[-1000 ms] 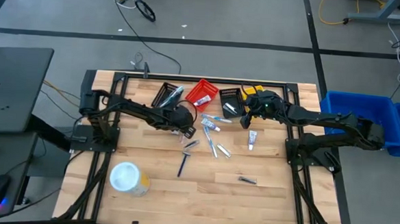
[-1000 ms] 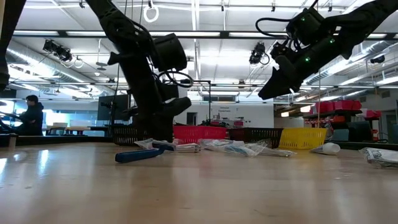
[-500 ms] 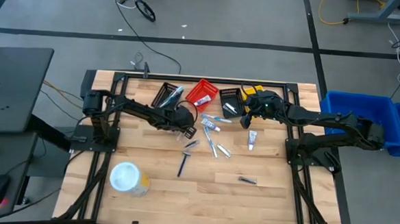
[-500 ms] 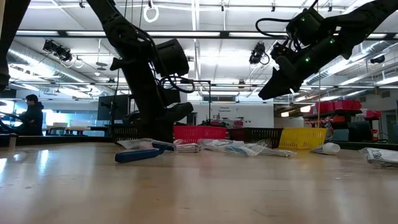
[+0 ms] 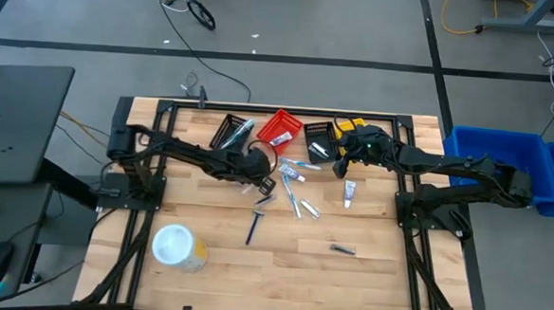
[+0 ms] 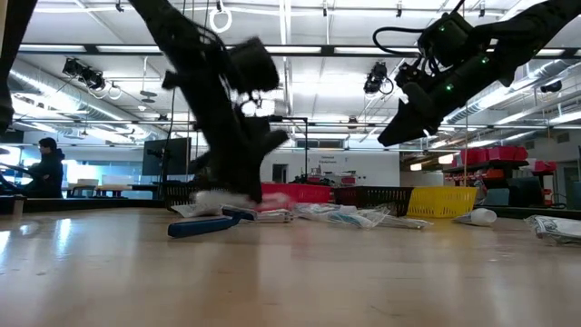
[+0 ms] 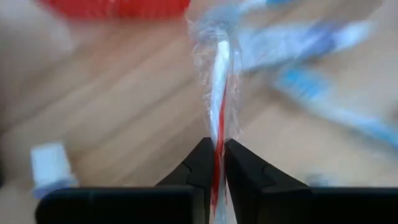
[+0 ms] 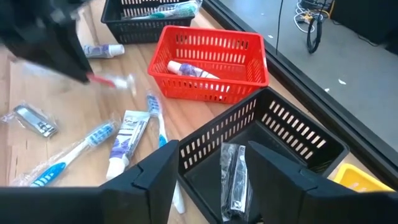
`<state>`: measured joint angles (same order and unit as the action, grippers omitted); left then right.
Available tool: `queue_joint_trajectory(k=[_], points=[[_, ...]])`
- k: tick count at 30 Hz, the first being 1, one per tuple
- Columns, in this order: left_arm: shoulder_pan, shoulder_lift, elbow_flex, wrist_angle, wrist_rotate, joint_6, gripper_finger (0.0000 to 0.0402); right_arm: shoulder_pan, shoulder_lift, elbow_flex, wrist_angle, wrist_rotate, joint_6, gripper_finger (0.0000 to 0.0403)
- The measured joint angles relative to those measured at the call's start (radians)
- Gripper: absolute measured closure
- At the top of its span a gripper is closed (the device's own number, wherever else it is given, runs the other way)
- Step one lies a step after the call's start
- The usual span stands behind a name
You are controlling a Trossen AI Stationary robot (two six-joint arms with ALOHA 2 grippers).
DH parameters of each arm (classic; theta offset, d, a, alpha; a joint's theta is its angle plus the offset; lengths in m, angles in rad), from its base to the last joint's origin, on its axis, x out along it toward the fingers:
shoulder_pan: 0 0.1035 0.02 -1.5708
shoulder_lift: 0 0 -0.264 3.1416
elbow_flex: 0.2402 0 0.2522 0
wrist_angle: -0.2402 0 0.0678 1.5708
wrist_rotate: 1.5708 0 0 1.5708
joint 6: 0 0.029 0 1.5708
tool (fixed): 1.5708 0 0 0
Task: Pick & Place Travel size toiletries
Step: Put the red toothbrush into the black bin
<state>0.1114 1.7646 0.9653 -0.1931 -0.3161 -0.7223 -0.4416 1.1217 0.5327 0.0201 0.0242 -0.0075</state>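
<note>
My left gripper [image 7: 216, 163] is shut on a red-and-white toothbrush [image 7: 219, 74] in a clear wrapper. It is at mid-table [image 5: 262, 181], near the red basket [image 5: 280, 129]. More toiletries lie flat on the wood: toothbrushes and tubes [image 5: 297, 178], a white tube [image 5: 349, 189], a blue-handled item [image 5: 252, 228] and a dark one [image 5: 342, 249]. My right gripper [image 8: 214, 177] is open and hovers above a black basket [image 8: 280, 134] that holds a dark sachet [image 8: 233, 177]. The red basket holds a tube [image 8: 189, 70]. My left gripper pinches the wrapped toothbrush near one end [image 7: 217, 146] between its two fingers, slanting down from above. The toothbrush sticks out forward past the fingertips, roughly in line with them [image 8: 112, 81]. Whether its free end touches the table, I cannot tell.
Several small baskets stand in a row at the far edge: another black one [image 5: 233, 132], the red, the black under my right gripper [image 5: 319, 138] and a yellow one [image 5: 353, 127]. A white-lidded tub [image 5: 175, 247] stands near-left. The near half of the table has free room.
My left gripper, which has closed on the toothbrush, has shifted a little toward the table's right and is in motion, blurred in the low view. The toothbrush has moved with it. My right arm has kept still.
</note>
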Motion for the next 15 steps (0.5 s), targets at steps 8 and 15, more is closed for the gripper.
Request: queue_joint_trajectory(k=[8,15], points=[[-0.007,-0.206,0.01,-0.074,-0.126,0.053,0.0376,0.0,0.0,0.0,-0.024,0.0,0.0,0.0202],[0.048,-0.347,0.01,-0.178,-0.26,0.157,0.0375,0.0,0.0,0.0,-0.038,0.008,0.008,0.0197]])
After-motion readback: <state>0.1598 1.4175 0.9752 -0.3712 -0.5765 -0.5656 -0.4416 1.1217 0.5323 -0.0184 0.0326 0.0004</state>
